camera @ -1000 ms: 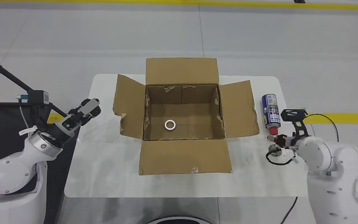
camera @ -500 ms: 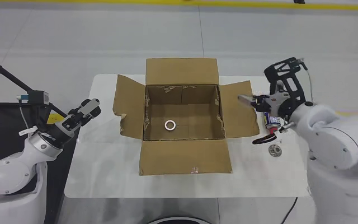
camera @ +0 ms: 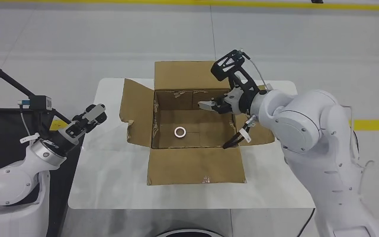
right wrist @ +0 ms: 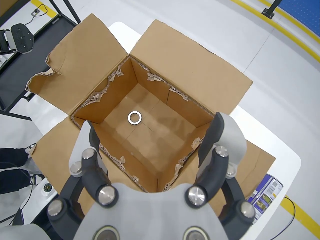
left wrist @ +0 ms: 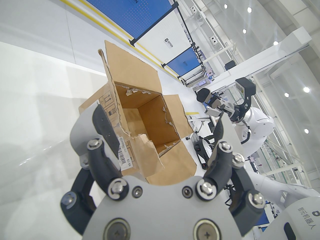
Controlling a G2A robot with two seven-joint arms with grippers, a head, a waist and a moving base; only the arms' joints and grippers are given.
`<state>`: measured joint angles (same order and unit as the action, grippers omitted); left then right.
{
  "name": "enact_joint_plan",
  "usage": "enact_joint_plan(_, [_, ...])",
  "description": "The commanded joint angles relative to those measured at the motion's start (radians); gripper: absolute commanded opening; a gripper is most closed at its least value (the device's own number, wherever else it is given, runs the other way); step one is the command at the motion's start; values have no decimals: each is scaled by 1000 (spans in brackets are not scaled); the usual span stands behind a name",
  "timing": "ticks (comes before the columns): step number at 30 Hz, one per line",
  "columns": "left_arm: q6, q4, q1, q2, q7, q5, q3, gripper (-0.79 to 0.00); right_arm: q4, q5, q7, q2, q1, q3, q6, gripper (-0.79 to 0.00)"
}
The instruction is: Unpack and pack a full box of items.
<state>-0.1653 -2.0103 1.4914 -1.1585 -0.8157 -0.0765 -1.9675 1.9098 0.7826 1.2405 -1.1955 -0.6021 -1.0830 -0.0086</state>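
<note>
The box (camera: 195, 166) stands in the middle of the white tabletop (camera: 118, 183) with all four flaps folded out. A small white ring (camera: 180, 131) lies flat near the centre of its floor, touching no wall.

From above, the right claw (camera: 215, 124) hangs over the right half of the box opening, with its arm lying across the right flap and the tabletop beyond it. Its fingers are spread wide and hold nothing. The right wrist view looks straight down between those fingers (right wrist: 215, 131) into the box. It shows the ring (right wrist: 134, 117) on the floor seams and ragged torn cardboard along the inner top edges. It also shows a can (right wrist: 267, 191) lying on the tabletop just beside the right flap, under the place where the arm lies in the top view.

The left claw (camera: 99, 112) is at the tabletop's left edge, well apart from the box. The left wrist view shows its fingers (left wrist: 105, 126) parted with nothing between them. This low view takes in the box's outer left wall, which carries a white label (left wrist: 123, 151), and the torn edge of the left flap. The box walls hide part of the floor from here. The right arm is in the background, above the far side of the box.

In the right wrist view the left claw appears far off against a black rack (right wrist: 15, 81) that stands next to the tabletop.
</note>
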Motion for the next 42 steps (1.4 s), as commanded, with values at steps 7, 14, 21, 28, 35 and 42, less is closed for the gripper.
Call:
enact_joint_plan(7, [0,0,0,0,0,0,0,0,0,0,0,0,0,0,0,0])
enact_joint_plan(14, [0,0,0,0,0,0,0,0,-37,-1,-14,-4,1,33,-23,0])
enact_joint_plan(21, [0,0,0,0,0,0,0,0,-315,-101,-25,-69,209,250,-71,0])
enact_joint_plan(28, [0,0,0,0,0,0,0,0,-659,-283,-37,-186,402,484,-151,0])
enact_joint_plan(35, [0,0,0,0,0,0,0,0,-912,-361,-70,-287,470,612,-184,-188])
enact_joint_plan(42, [0,0,0,0,0,0,0,0,-1083,-381,-75,-380,483,702,-167,-280])
